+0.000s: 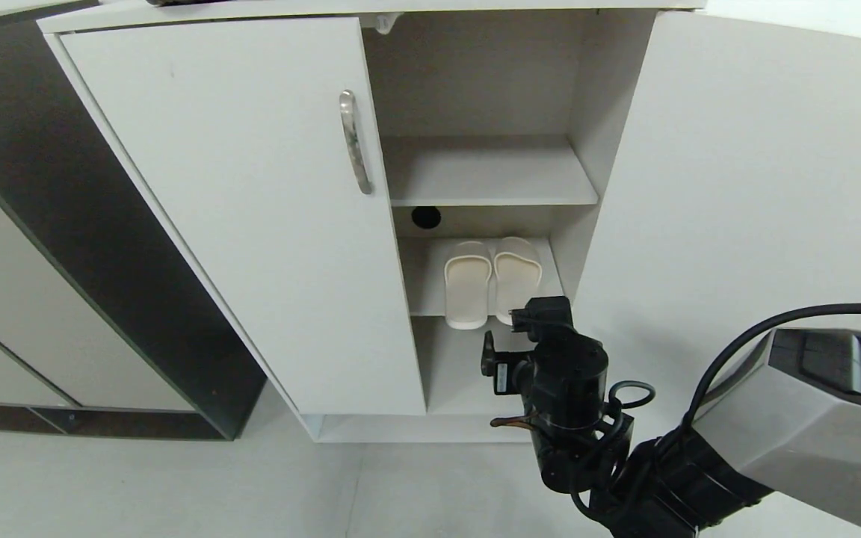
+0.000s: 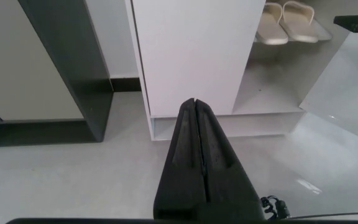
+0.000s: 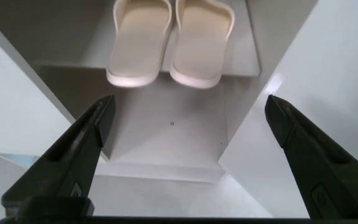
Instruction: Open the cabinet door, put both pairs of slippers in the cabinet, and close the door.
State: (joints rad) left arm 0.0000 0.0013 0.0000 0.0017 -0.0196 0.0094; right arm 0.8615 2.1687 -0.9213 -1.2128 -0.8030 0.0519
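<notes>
One pair of cream slippers (image 1: 492, 278) (image 2: 289, 22) (image 3: 169, 38) lies side by side on the middle shelf of the white cabinet (image 1: 486, 175), heels hanging slightly over the shelf's front edge. The cabinet's right door (image 1: 737, 187) stands wide open; its left door (image 1: 251, 224) is closed. My right gripper (image 1: 518, 336) (image 3: 190, 109) hovers open just in front of and below the slippers, at the level of the bottom compartment (image 3: 173, 134), holding nothing. My left gripper (image 2: 194, 106) is shut and empty, low over the floor in front of the closed left door.
A metal handle (image 1: 354, 142) runs down the closed door's edge. The upper shelf (image 1: 490, 179) and bottom compartment are bare. A dark panel (image 1: 102, 224) stands left of the cabinet. Pale floor (image 1: 176, 486) stretches in front.
</notes>
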